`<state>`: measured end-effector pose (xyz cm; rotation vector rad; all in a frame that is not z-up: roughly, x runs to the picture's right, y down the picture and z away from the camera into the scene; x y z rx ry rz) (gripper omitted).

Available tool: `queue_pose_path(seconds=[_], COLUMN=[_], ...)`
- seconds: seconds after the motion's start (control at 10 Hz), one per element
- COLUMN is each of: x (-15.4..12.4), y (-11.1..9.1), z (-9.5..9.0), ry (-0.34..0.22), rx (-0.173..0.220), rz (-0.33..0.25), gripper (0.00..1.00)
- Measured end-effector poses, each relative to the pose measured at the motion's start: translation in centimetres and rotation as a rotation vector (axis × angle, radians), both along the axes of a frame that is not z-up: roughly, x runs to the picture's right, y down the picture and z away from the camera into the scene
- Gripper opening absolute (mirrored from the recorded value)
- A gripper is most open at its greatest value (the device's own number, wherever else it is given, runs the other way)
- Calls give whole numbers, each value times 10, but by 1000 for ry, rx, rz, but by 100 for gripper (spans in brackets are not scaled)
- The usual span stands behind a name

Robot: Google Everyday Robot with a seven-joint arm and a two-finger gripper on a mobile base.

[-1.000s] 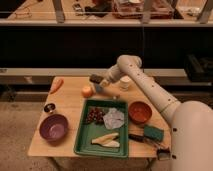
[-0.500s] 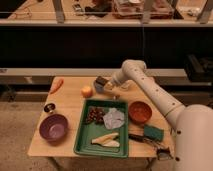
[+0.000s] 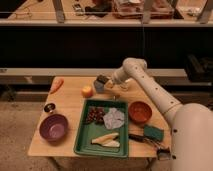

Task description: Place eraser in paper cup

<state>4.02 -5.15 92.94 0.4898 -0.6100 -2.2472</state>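
Jaws, width untellable, hover above the table's [image 3: 67, 102] rear edge; orange fruit [image 3: 87, 91] nearby.

My gripper [image 3: 105, 85] hangs over the desk's [image 3: 70, 106] far side. I see an orange [image 3: 87, 91] just left of it, a carrot [image 3: 56, 85] farther left, and a green tray [image 3: 92, 135] in front of it.

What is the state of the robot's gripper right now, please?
Gripper: state cannot be told; it is over the far side of the wooden table, just right of the small round orange fruit.
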Motion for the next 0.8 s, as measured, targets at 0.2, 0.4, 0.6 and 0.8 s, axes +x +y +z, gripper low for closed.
queue_pose_path(seconds=[0.2,0.4,0.6,0.8], x=[26,38,29,19], y=[-27,-42,-45,-42], z=[5,-9,-28,-50], ry=[2,-22,-68,-127], rx=[4,23,51,70], rz=[58,82,73,68], gripper=[0,0,0,0])
